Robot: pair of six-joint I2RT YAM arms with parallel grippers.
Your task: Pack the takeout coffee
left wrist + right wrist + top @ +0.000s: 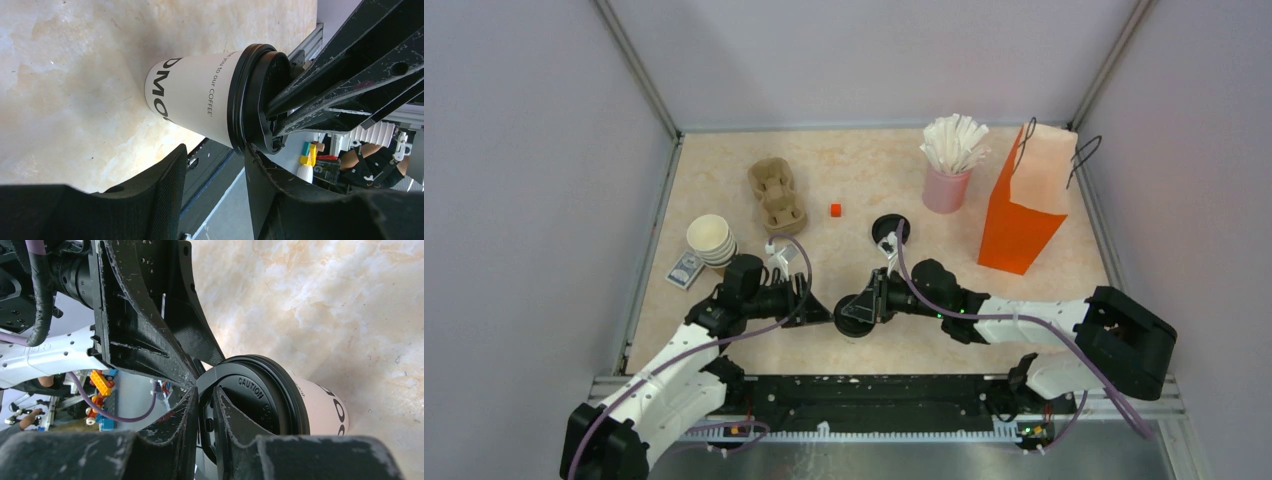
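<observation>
Right gripper clenches the takeout coffee by its lid rim near the tabletop's near edge; left gripper stands released alongside.

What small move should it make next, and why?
Probably the left gripper should ease forward and close on the cup. Its jaws stand open just short of it, while the right gripper pinches only the lid rim, likely a weak hold for lifting.

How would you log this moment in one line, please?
right fingers: shut on lid rim | left fingers: open beside takeout coffee | orange bag: upright, coffee not inside
</observation>
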